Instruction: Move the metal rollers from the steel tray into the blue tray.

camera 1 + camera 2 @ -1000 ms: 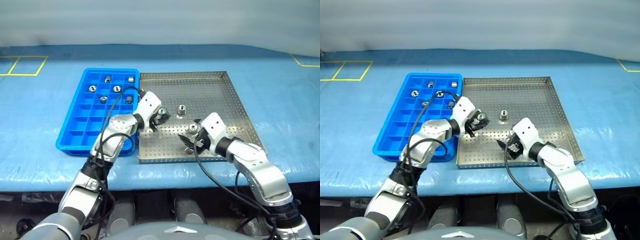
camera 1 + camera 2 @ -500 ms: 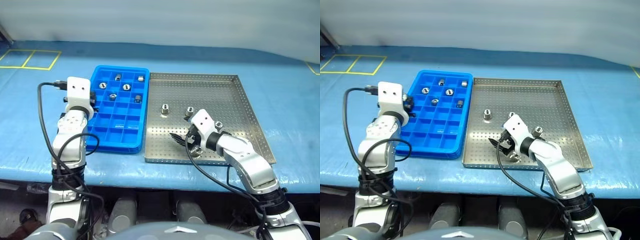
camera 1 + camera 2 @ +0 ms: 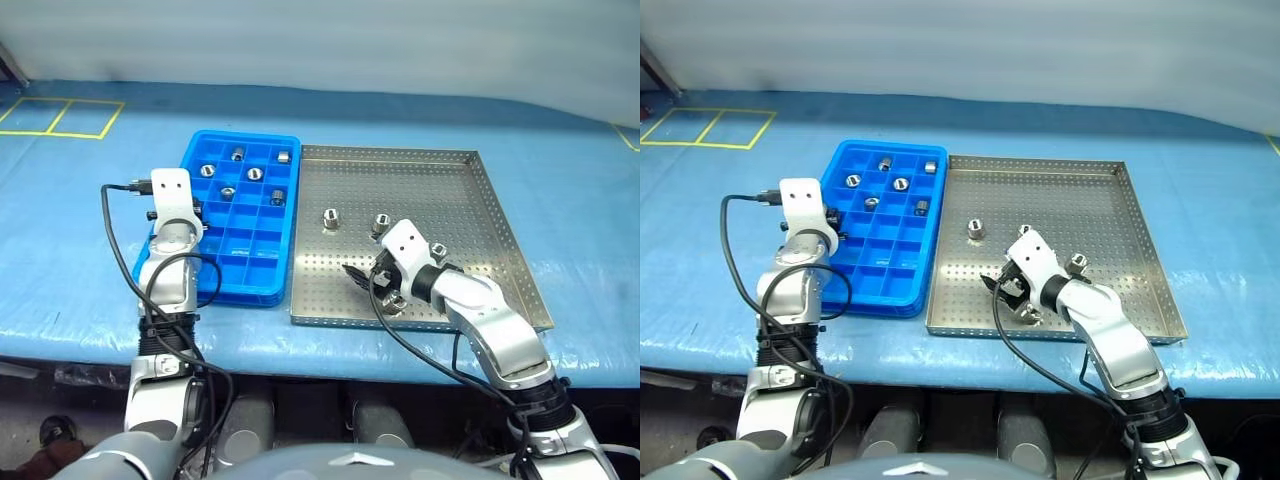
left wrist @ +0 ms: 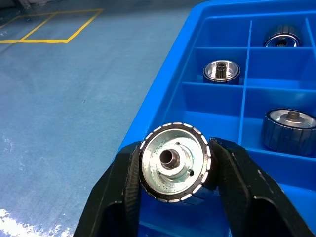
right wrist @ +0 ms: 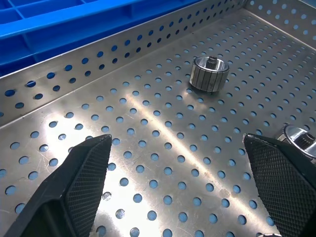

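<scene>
The step in hand is a delivery: the left pincer [image 4: 174, 197] holds one of the metal rollers [image 4: 174, 164] between its two black fingers, end face toward the wrist camera, and hangs at the outer long rim of the blue tray [image 3: 195, 160], the side away from the steel tray [image 3: 460, 215]. In the head views that arm stands over the tray's outer side, about midway along, so the roller looks to be at or just over the rim, not yet down in a compartment. Six rollers already sit in the compartments at the far end of the blue tray [image 3: 238, 154], and the near rows are empty. Judging from this, the next move calls for carrying the held roller a little inward over a free compartment beside the rim, lowering it between the dividers and only then spreading the fingers, so that it drops flat and does not tip onto a divider or roll off onto the bench [image 3: 70, 230]. The right pincer [image 5: 182, 163] stands wide and empty, low over the perforated floor near the steel tray's near edge. Four rollers remain near it: one toward the middle [image 3: 330, 218], one just beyond the pincer [image 3: 381, 222], one beside the right wrist [image 3: 437, 249], and one close under the open fingers. One of these would seem the right arm's next pick.
</scene>
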Tool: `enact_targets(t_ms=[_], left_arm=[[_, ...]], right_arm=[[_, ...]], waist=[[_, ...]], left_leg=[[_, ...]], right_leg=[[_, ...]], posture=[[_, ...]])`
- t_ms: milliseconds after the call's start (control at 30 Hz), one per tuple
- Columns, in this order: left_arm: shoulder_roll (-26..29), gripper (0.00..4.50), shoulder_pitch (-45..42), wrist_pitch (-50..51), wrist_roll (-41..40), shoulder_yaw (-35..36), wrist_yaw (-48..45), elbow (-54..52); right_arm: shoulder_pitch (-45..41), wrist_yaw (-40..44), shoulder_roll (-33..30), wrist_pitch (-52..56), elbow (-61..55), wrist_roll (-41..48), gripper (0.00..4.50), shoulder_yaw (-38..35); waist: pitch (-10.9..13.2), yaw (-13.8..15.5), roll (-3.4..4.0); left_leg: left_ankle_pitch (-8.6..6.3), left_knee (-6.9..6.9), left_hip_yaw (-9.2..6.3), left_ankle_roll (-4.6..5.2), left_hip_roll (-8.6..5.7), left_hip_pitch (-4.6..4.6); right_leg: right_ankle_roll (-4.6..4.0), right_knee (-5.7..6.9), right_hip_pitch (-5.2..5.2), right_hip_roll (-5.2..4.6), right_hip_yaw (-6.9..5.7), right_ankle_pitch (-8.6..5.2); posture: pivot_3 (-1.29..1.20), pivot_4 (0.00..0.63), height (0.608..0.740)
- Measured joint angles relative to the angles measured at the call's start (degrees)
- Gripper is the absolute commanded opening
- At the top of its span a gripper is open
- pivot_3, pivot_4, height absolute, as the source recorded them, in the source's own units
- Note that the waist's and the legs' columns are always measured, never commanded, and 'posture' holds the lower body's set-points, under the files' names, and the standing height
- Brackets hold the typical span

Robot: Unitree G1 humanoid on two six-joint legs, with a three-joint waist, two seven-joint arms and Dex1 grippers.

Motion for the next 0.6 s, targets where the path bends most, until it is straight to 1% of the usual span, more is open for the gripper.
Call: enact_targets(t_ms=[33, 67, 133, 300, 433, 500, 600], left_arm=[[0.01, 3.52, 0.00, 0.00, -0.02, -0.05, -0.09, -0.01], [-0.19, 3.78, 0.00, -0.04, -0.14, -0.04, -0.07, -0.03], [-1.17, 3.78, 0.02, -0.73, -1.07, 0.04, -0.06, -0.09], [-4.76, 3.78, -0.61, -6.91, -4.47, -1.40, -2.72, -3.03], [-7.85, 3.78, -4.57, -8.84, -11.99, -8.59, -15.91, -4.76], [-8.59, 3.78, -7.12, -8.92, -13.31, -12.22, -20.12, -2.18], [-8.31, 3.78, -10.97, -8.73, -12.39, -16.48, -23.62, 7.50]], right_arm=[[0.00, -0.24, 0.00, 0.00, -0.16, -0.09, 4.50, -0.06], [0.00, -0.36, 0.02, 0.00, -0.25, -0.11, 4.50, -0.09], [0.00, -0.52, 0.07, 0.00, -0.35, -0.15, 4.50, -0.09], [0.04, -1.42, 0.30, -0.02, -0.70, -0.75, 4.50, -0.32], [0.20, -2.33, -0.28, 0.01, -1.10, -1.40, 4.50, -1.56], [0.38, -2.73, -0.34, 0.03, -1.55, -1.71, 4.50, -2.00], [1.82, -3.48, -0.41, 0.11, -3.38, -2.31, 4.50, -2.41]], waist=[[0.00, -0.13, 0.00], [0.00, -0.24, 0.00], [0.00, -0.36, 0.00], [0.00, -0.25, 0.00], [0.00, -0.13, 0.00], [0.00, -0.61, 0.00], [-0.02, -2.34, 0.03]], left_leg=[[0.00, 0.00, 0.00, 0.00, 0.00, 0.01], [0.00, 0.01, 0.00, 0.00, 0.00, 0.01], [0.00, 0.01, 0.00, 0.00, 0.00, 0.00], [0.00, 0.01, 0.00, -0.01, -0.01, -0.03], [0.01, 0.09, 0.01, -0.01, -0.07, -0.06], [0.00, 0.09, 0.03, 0.00, -0.08, -0.04], [0.00, 0.05, 0.03, 0.01, -0.06, 0.03]], right_leg=[[0.00, 0.00, 0.01, 0.00, 0.00, 0.00], [0.00, 0.00, 0.01, 0.00, 0.00, 0.00], [0.00, 0.00, 0.02, 0.00, 0.00, 0.00], [0.01, -0.03, 0.02, -0.01, 0.00, 0.01], [-0.08, -0.09, 0.05, -0.04, 0.03, -0.04], [-0.08, -0.10, 0.07, -0.04, 0.05, -0.05], [-0.11, -0.05, 0.06, 0.00, 0.08, -0.07]], posture=[[0.08, 0.150, 0.740], [0.08, 0.150, 0.740], [0.08, 0.150, 0.740], [0.06, 0.150, 0.740], [0.01, 0.150, 0.740], [-0.01, 0.150, 0.740], [-0.04, 0.150, 0.740]])
